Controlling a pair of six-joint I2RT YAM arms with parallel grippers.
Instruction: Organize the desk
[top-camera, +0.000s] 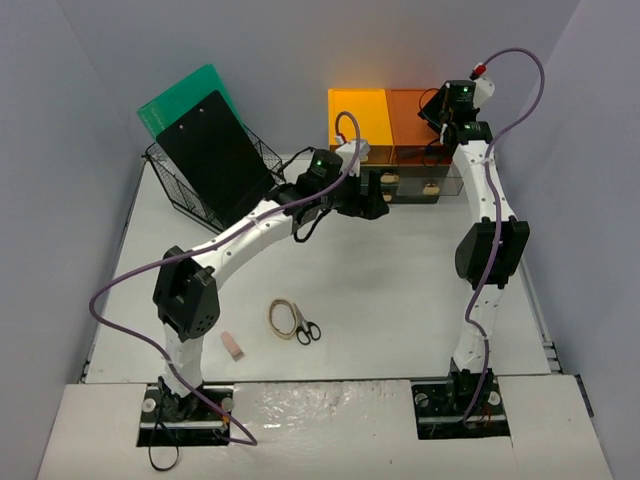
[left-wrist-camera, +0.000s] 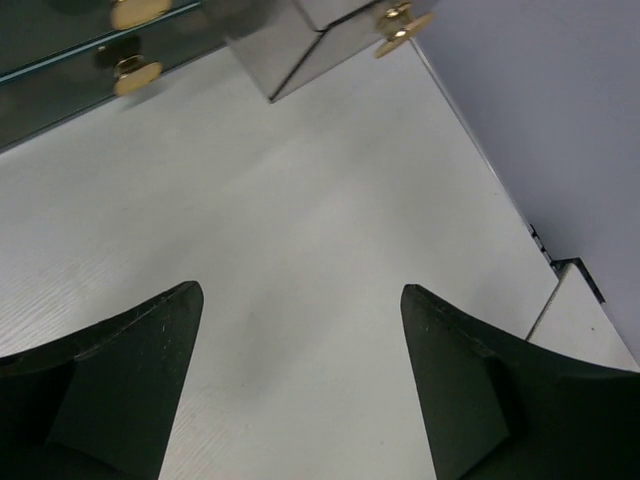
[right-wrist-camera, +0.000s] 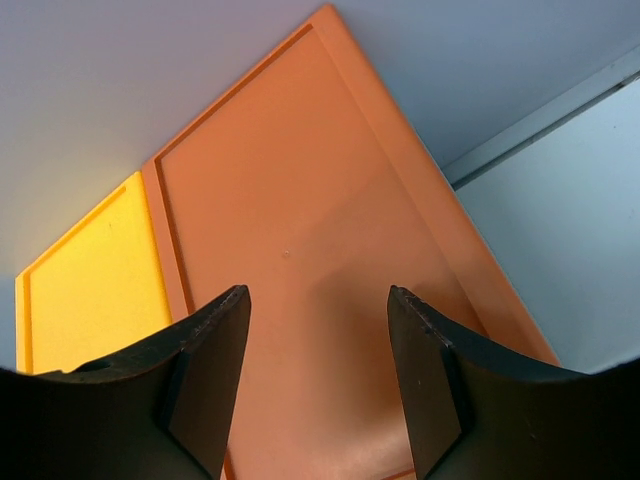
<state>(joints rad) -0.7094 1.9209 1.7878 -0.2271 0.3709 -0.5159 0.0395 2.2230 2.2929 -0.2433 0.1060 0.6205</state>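
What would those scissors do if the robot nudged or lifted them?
The scissors lie flat on the desk, so they would probably slide, not roll. They look stiff, though the blades might swing open. Their blades lie against the tan loop, which may get dragged along.

I see black-handled scissors (top-camera: 307, 331) touching a tan loop (top-camera: 282, 318), a small pink block (top-camera: 232, 346) nearby on the matte white desk (top-camera: 400, 290).
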